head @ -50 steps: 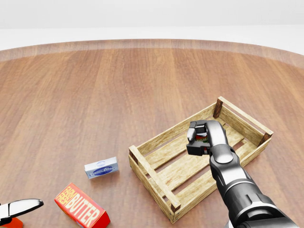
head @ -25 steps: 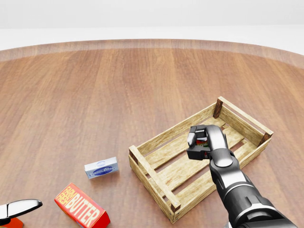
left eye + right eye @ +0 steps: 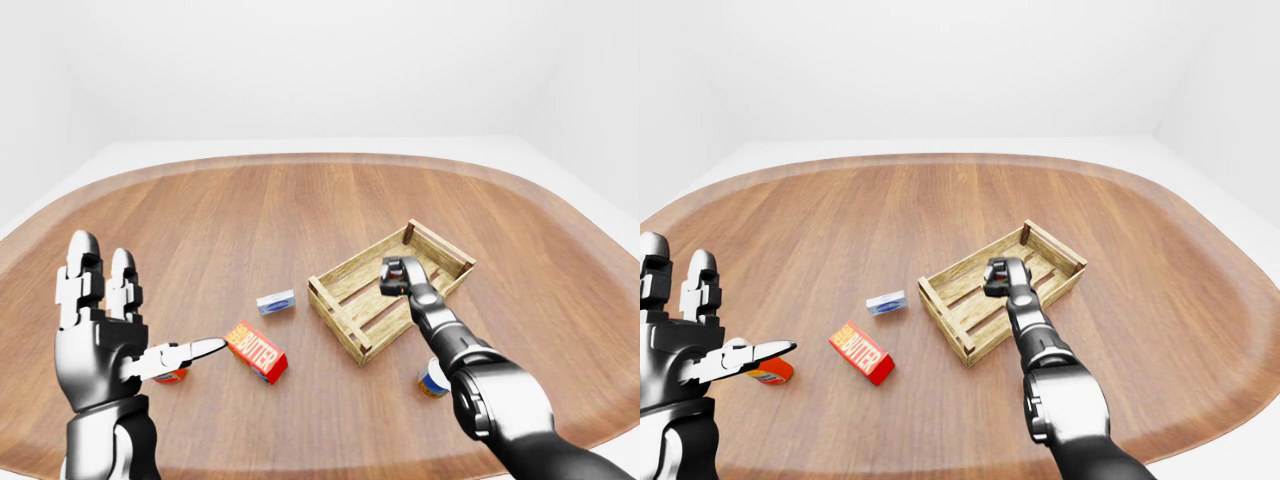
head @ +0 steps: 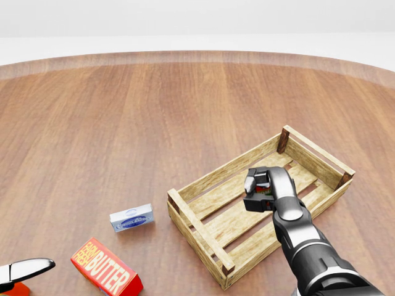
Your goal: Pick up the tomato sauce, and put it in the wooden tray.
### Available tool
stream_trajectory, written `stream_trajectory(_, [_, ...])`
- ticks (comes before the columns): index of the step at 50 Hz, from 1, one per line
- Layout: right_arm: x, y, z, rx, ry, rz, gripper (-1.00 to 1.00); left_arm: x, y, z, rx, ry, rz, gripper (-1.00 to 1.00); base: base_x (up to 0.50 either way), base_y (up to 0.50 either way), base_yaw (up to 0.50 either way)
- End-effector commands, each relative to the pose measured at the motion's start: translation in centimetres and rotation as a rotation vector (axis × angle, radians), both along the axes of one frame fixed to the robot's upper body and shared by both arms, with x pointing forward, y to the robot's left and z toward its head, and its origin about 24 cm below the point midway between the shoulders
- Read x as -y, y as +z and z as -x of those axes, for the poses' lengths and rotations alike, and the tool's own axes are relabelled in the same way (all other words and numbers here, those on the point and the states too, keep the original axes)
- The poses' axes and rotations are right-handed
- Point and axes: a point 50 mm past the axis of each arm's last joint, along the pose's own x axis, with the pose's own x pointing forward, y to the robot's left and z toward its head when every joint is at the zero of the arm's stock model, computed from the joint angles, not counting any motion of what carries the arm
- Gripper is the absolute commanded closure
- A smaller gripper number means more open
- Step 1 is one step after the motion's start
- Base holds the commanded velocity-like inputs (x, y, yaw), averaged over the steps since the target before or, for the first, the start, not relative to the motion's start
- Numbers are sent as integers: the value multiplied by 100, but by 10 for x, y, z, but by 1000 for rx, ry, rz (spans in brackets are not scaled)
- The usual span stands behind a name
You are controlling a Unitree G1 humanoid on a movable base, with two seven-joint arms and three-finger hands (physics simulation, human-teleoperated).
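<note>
Holding the tomato sauce over the wooden tray, right hand has its fingers closed round the small red item, only partly visible between them. Hand sits low inside the tray's outline, above the slats near the middle; cannot tell if the sauce touches the slats. Pick looks done, carry looks done; left to do: lower if needed, open the fingers, pull the hand clear.

Left hand is raised at the left of the left-eye view, fingers spread wide, holding nothing.

Surface is a large rounded wood-grain top with a paler edge. On it, left of the tray: a small blue-and-white box, then a red butter box lower left. An orange-red item lies partly hidden behind the left thumb. A small can stands just beside the right forearm in the left-eye view. Room is plain white walls and pale floor, nothing else showing.
</note>
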Motion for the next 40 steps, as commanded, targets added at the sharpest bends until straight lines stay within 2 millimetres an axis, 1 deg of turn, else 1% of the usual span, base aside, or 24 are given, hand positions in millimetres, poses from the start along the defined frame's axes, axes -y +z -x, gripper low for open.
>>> stream_trajectory(1, [0,0,0,2,4,15,100,0,0,0,1,0,0,-100,0,0,0])
stream_trajectory(40, [4,-7,5,-22,-11,-7,100,1,-1,0,-3,-1,-1,-100,0,0,0])
